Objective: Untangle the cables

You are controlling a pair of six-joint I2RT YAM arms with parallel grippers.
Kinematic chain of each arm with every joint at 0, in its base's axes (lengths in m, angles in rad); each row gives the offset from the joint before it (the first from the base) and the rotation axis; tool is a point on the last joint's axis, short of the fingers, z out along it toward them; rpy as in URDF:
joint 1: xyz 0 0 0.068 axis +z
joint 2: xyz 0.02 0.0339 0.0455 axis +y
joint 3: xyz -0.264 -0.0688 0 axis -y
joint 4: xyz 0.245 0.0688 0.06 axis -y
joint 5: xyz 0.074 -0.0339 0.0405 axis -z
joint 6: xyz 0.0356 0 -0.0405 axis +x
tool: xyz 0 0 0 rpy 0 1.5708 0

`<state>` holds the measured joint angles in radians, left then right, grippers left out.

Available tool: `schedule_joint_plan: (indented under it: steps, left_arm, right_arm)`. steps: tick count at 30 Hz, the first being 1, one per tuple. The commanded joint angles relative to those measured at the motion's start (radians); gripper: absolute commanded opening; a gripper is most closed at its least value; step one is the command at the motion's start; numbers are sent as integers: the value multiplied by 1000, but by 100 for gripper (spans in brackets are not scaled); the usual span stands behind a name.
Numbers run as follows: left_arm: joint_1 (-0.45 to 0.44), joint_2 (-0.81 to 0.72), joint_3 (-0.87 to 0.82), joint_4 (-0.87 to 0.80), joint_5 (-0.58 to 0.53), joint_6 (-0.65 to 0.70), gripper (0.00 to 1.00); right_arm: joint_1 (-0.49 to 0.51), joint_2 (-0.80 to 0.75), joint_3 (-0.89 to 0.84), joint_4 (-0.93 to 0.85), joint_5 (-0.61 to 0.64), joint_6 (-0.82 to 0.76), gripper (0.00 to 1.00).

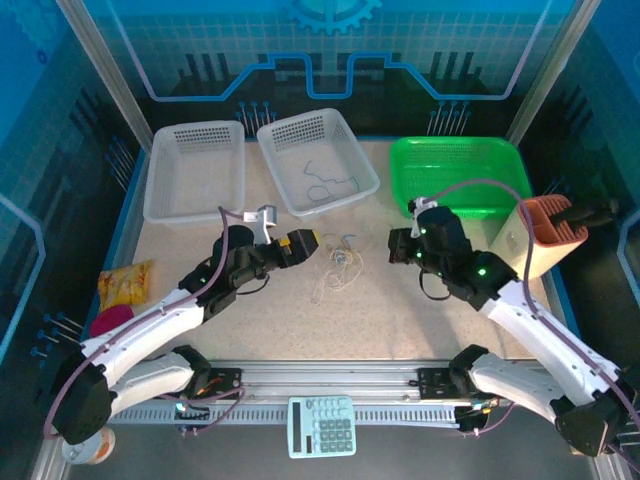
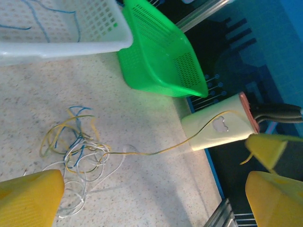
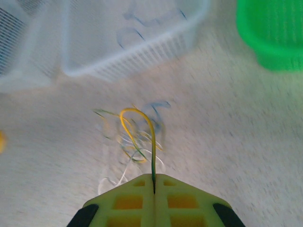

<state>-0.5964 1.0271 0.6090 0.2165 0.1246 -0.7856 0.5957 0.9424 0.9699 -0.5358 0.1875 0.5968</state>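
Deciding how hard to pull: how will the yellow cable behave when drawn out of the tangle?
Probably floppy: the yellow cable curls in a loose loop out of the shut right pincer. Likely light, so pulling may drag the whole tangle along, since its loops are interlaced in it. Being thin, it might slip from the grip.

Apple logo (image 2: 220,125), white, on side of cream holder (image 2: 207,138).

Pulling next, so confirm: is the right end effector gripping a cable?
Yes, the right end effector is shut, pinching a yellow cable at its tip.
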Motion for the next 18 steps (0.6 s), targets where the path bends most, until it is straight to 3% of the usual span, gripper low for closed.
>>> schedule_joint_plan:
  steps: [1,10,18]
  left_arm:
    - [-17,-24,50,15,39,87,99]
    - [-41,-4,136,-8,73,246,99]
    - [-77,96,237,9,97,342,99]
  right_arm:
    - [16,-14,94,-30,-83,-68,0]
    - [19,17,330,-12,-211,-104,0]
    - [22,47,432,33,-300,-98,0]
